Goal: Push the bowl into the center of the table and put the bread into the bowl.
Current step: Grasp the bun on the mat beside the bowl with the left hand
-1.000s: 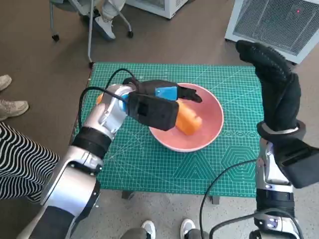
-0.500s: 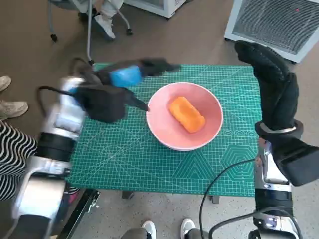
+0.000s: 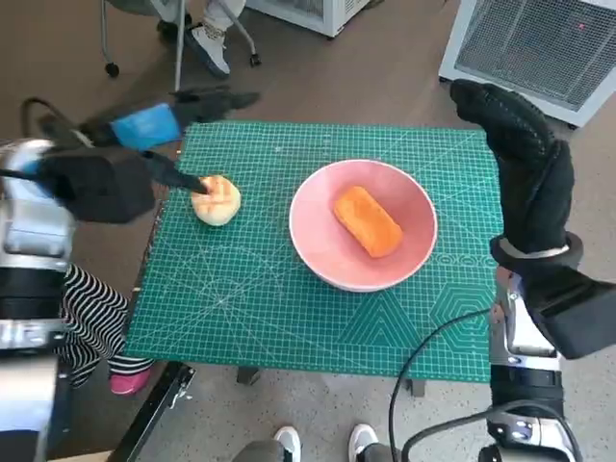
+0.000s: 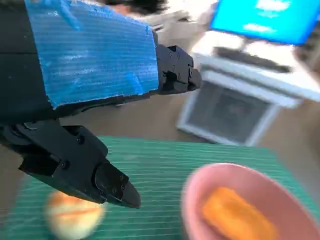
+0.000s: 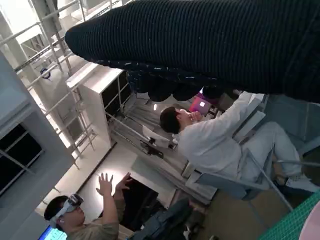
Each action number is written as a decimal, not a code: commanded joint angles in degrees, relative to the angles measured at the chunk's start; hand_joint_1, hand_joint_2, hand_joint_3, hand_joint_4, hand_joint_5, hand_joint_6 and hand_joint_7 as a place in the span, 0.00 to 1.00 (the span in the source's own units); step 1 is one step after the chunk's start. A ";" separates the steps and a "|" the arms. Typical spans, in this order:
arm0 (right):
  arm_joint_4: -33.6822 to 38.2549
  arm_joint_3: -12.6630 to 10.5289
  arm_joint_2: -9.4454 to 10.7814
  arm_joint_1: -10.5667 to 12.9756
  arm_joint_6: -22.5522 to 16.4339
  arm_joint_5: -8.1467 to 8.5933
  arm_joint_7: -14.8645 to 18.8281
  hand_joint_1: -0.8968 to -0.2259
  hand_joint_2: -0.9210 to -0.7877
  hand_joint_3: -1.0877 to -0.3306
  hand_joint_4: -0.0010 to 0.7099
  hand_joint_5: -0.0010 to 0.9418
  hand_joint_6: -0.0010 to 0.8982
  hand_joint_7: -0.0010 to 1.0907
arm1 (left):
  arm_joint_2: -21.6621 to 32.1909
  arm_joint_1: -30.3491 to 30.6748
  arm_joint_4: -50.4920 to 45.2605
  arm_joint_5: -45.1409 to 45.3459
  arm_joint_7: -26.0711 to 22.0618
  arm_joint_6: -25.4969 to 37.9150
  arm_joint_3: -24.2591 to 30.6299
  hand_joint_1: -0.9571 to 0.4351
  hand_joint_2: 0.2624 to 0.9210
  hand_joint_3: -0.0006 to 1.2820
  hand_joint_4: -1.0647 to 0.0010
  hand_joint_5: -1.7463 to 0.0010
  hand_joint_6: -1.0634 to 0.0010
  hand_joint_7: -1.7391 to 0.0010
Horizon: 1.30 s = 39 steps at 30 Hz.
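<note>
Bread [image 3: 368, 220], an orange oblong loaf, is seen lying inside the pink bowl [image 3: 323, 258], which sits a little right of the middle of the green cutting mat [image 3: 289, 318] covering the table. By these pictures, only one part of the task is judged close to complete. The loaf is judged light and soft, easily dented, and is best taken across its narrow sides. The bowl is judged stiff, smooth and likely to slide on the mat when pushed at its rim.

A round pale bun [image 3: 217, 200] lies near the mat's left edge, well apart from the bowl. The left hand [image 3: 144, 127] is held above that edge with its fingers spread and nothing in them; one fingertip [image 3: 188, 181] is just beside the bun. The right hand [image 3: 525, 154] is raised upright over the table's right edge, its fingers extended and nothing held.

Bare floor surrounds the table; a white grilled unit [image 3: 539, 43], chair legs and people's feet are seen nearby.
</note>
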 commanded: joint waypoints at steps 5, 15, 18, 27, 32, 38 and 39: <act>1.27 0.18 0.26 -0.36 0.64 0.96 1.09 0.10 0.00 0.43 0.24 0.00 0.00 0.55 | 1.16 -2.06 5.44 7.20 2.60 3.40 -4.06 0.73 0.70 0.00 1.00 1.00 0.87 0.97; 2.07 0.19 0.13 -0.98 0.55 0.87 1.73 0.10 0.00 0.43 0.25 0.00 0.00 0.55 | -1.32 -4.40 13.38 8.66 4.50 3.07 -6.20 0.72 0.70 0.00 1.00 1.00 0.87 0.98; 2.06 0.24 0.09 -1.01 0.42 0.77 1.87 0.10 0.00 0.43 0.25 0.01 0.00 0.55 | -2.51 -5.43 16.22 9.78 5.64 2.23 -7.75 0.72 0.70 0.00 1.00 1.00 0.87 0.98; 2.11 -0.06 -0.50 -0.96 0.10 0.88 2.48 0.10 0.00 0.43 0.25 0.01 0.00 0.55 | -5.70 -8.00 22.16 13.21 8.12 1.54 -11.69 0.73 0.70 0.00 1.00 1.00 0.87 0.98; 1.86 -0.35 -0.82 -0.81 0.37 1.18 2.85 0.10 0.00 0.43 0.25 0.01 0.00 0.55 | -7.67 -9.24 25.25 15.52 10.53 2.18 -13.93 0.73 0.70 0.00 1.00 1.00 0.86 0.98; 1.19 -0.40 -1.02 -0.38 0.65 1.22 2.94 0.10 0.00 0.43 0.25 0.01 0.00 0.55 | -9.93 -10.12 28.34 16.56 12.36 2.76 -15.15 0.72 0.71 0.00 0.99 1.00 0.85 0.98; 1.06 -0.39 -1.06 -0.25 0.66 1.19 2.93 0.10 0.00 0.43 0.25 0.01 0.00 0.55 | -10.58 -10.20 28.90 16.76 12.76 3.07 -15.37 0.72 0.71 0.00 0.99 1.00 0.85 0.98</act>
